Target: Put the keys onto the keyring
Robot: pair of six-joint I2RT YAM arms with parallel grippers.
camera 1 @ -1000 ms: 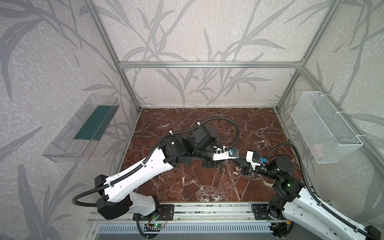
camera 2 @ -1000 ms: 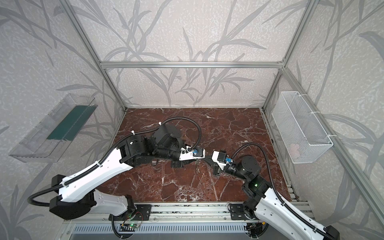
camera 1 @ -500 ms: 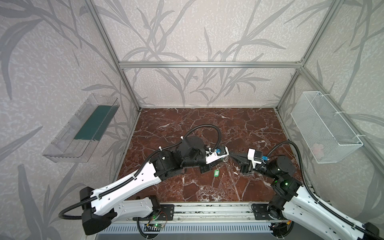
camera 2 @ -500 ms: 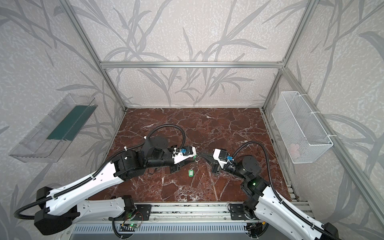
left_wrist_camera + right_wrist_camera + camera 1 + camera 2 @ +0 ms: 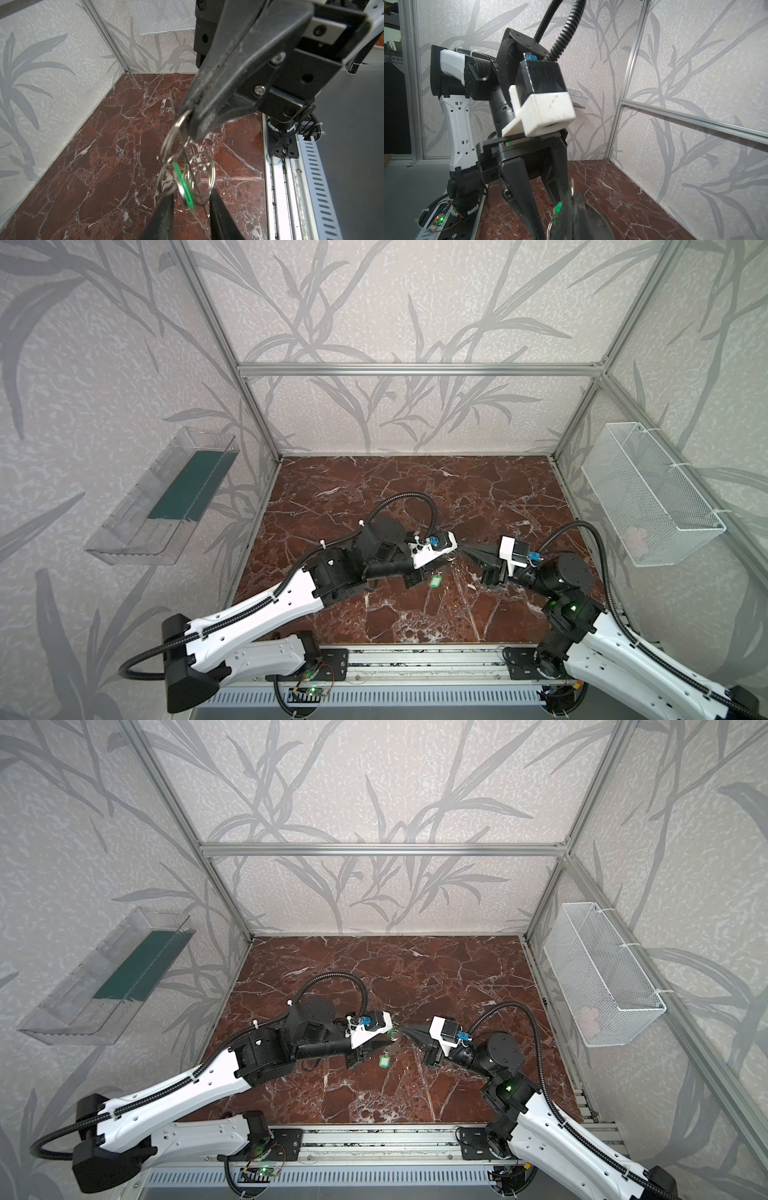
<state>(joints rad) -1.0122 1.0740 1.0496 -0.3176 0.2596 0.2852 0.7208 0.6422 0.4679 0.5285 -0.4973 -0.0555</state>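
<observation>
My right gripper [image 5: 190,122] is clenched on the top loop of the keyring [image 5: 176,133], a cluster of thin wire rings hanging off its tips. It hangs in the air over the marble surface [image 5: 374,489], roughly midway between the left and right edges and nearer the front edge than the back. One green key [image 5: 184,187] dangles edge-on among the lower rings, and in both top views another hangs just below the meeting grippers [image 5: 383,1060]. I see no third key anywhere.

My left gripper [image 5: 192,194] has its jaws apart, one on each side of the lowest rings. The rings seem to brush both fingers [image 5: 166,207], but I cannot tell whether any ring is actually pinched.

I judge the step in hand to be steadying one loose ring so it can be worked along the coil. To do it well I would keep the right grip firm and motionless, let the swing die out, then close the left jaws on a single ring only, clear of the green keys. Grabbing two rings together would jam the threading.
</observation>
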